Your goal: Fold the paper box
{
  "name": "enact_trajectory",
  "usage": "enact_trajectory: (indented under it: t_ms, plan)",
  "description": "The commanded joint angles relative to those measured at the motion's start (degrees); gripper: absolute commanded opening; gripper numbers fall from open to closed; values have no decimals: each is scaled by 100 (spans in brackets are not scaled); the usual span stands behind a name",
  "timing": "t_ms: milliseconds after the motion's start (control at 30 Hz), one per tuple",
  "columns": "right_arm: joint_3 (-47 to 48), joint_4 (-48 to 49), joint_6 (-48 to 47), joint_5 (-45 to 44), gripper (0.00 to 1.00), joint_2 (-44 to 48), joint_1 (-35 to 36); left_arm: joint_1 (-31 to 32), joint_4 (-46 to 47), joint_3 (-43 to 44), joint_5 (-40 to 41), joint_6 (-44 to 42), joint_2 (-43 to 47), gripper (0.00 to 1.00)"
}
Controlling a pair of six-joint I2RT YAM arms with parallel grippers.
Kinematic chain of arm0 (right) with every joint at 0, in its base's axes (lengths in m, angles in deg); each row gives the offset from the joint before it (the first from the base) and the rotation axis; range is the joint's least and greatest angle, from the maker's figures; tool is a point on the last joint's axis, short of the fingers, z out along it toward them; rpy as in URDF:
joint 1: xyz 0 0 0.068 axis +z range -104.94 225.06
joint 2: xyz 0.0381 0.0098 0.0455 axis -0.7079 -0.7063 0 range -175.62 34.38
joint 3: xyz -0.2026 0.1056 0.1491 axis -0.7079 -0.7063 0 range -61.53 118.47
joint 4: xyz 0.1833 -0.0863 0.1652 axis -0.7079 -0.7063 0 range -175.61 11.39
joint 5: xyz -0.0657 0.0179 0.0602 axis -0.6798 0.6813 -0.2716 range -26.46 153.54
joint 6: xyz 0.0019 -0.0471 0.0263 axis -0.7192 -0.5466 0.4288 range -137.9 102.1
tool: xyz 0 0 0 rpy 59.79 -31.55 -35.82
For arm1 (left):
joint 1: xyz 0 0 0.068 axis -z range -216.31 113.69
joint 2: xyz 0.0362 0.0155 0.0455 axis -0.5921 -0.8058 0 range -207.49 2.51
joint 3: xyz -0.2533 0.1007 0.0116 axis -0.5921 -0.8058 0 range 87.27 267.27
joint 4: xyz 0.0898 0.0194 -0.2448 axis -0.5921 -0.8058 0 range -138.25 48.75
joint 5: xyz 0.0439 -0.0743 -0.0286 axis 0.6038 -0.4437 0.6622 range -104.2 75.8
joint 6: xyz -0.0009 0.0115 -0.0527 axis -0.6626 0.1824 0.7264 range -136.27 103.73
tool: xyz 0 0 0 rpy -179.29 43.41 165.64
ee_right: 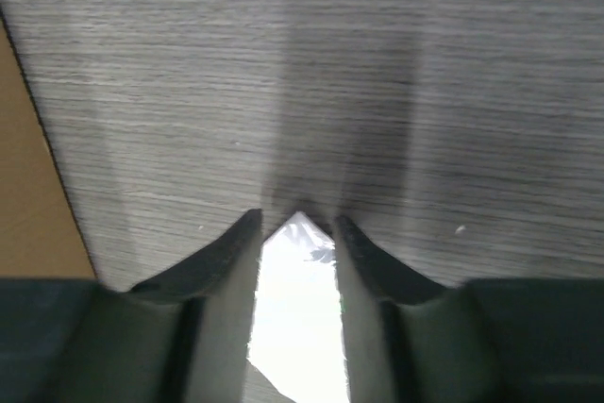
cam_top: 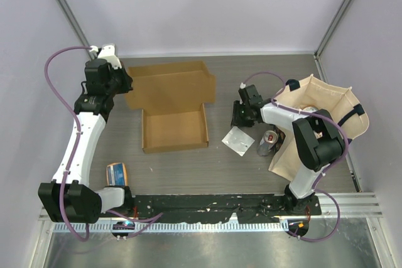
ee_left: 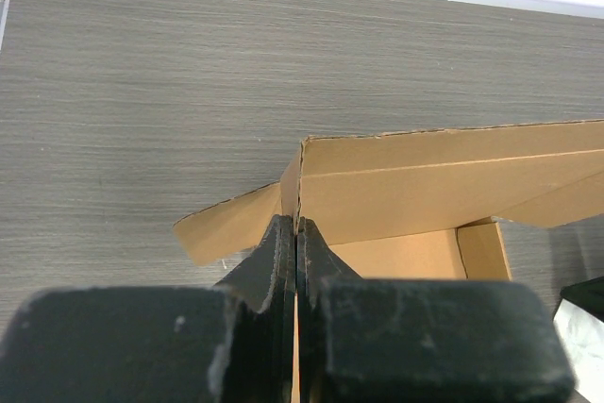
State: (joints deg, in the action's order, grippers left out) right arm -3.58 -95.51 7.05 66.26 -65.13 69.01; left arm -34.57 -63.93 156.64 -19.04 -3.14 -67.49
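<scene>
The paper box (cam_top: 174,128) is brown cardboard lying at the table's middle, with an open tray nearest me and its lid flap (cam_top: 169,86) raised behind. My left gripper (cam_top: 122,83) is at the flap's left end. In the left wrist view it (ee_left: 298,226) is shut on a thin upright cardboard edge of the box (ee_left: 425,186). My right gripper (cam_top: 239,119) hangs low, right of the box, over a white packet (cam_top: 239,140). In the right wrist view its jaws (ee_right: 297,224) stand apart, astride the packet's corner (ee_right: 297,327).
A beige tote bag (cam_top: 326,111) stands open at the right, with a can (cam_top: 270,141) in front of it. An orange-and-blue packet (cam_top: 116,174) lies near the left arm's base. The box's edge (ee_right: 28,186) shows at the left of the right wrist view.
</scene>
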Motion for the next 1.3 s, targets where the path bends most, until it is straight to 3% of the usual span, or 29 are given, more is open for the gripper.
enact_trajectory:
  t_ms: [0,333,500,800,967,1033,1067,1100,1267]
  plan:
    - [40,153,28,185,35,-25,102,-42,396,-2,-131,50,179,0]
    - [120,-23,-534,-711,18,-78,541,-68,413,-2,-175,67,171,0]
    - [120,73,-737,-940,2,-69,734,-86,413,-11,-193,85,162,0]
    - [207,407,-562,-125,1,501,743,-95,440,-28,-193,85,162,0]
    - [348,67,-491,-193,1,669,743,-103,431,-19,-193,94,171,0]
    - [410,-198,-500,-515,7,695,761,-112,439,-28,-193,94,179,0]
    - [445,-625,-439,-692,16,704,796,-112,431,-28,-193,94,188,0]
    - [558,-917,-369,-912,37,713,831,-112,439,-28,-193,94,179,0]
    - [288,-1904,105,-1669,65,1292,1357,-147,448,-19,-245,129,197,0]
